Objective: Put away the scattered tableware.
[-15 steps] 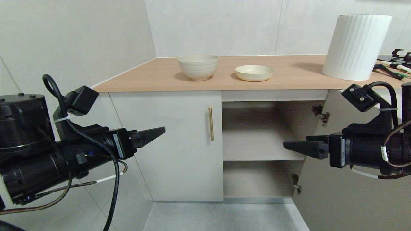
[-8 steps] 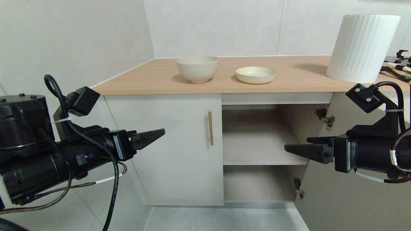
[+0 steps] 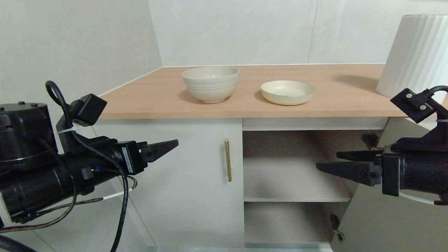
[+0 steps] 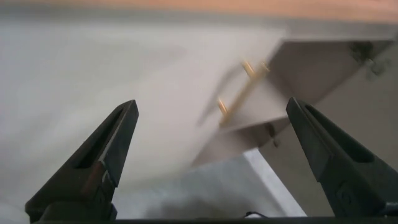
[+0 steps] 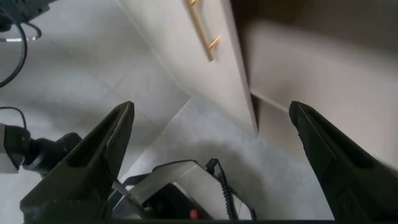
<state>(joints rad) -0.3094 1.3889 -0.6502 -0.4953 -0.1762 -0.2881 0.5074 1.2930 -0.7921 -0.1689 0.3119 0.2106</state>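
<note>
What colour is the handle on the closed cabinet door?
The handle is gold, like brass; the head view shows it best.

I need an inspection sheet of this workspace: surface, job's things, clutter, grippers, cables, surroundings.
Surface: wooden countertop above a white cabinet.
Job's things: bowl and shallow dish stand apart on the countertop.
Clutter: white ribbed cylinder at the countertop's right end.
Grippers: left gripper and right gripper open, holding nothing, before the cabinet front.
Cables: black cable hangs from the left arm.
Surroundings: left door shut, right compartment open showing a shelf; tiled walls.
</note>
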